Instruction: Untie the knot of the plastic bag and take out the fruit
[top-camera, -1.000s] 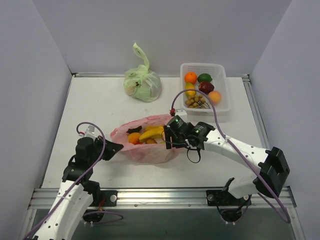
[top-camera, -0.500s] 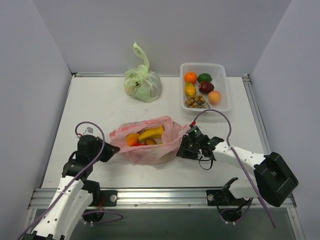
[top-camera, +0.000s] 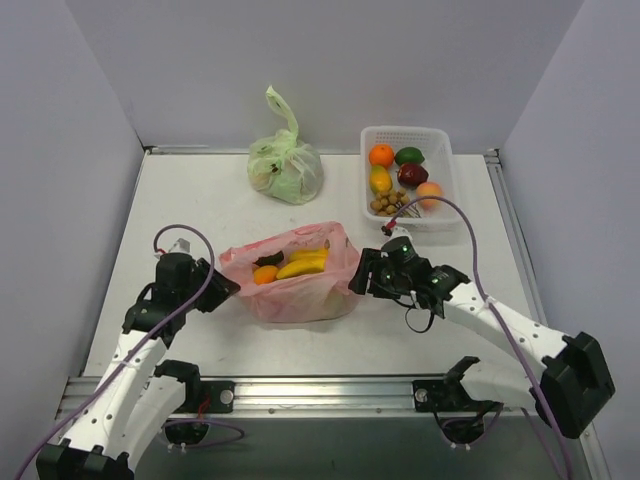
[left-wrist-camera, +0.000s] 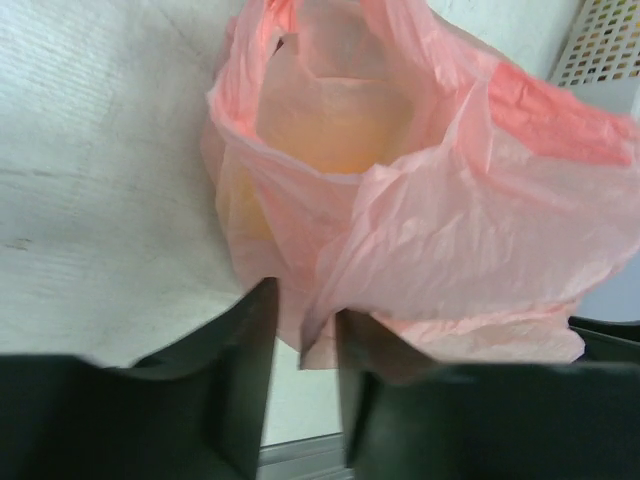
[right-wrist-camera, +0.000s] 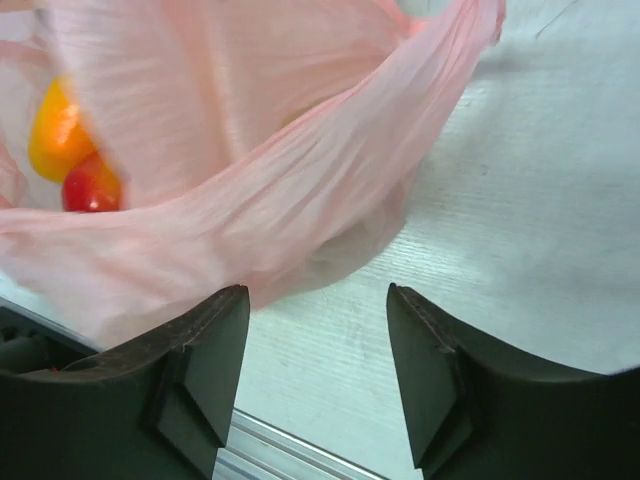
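Now plastic bag (top-camera: 300, 292) released, right pincer (top-camera: 358, 282) spread

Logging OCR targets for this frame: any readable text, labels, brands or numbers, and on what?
None readable in any view. The pink plastic bag, green bag and white basket are unprinted. The left gripper and right gripper show plain black fingers, no markings.

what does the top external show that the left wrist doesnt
Only top external: the green bag at the back, and the banana bunch lying in the open plastic bag. Only left wrist: a close view of the left gripper, its jaws parted around a fold of the bag's rim. Both: the plastic bag and the table.
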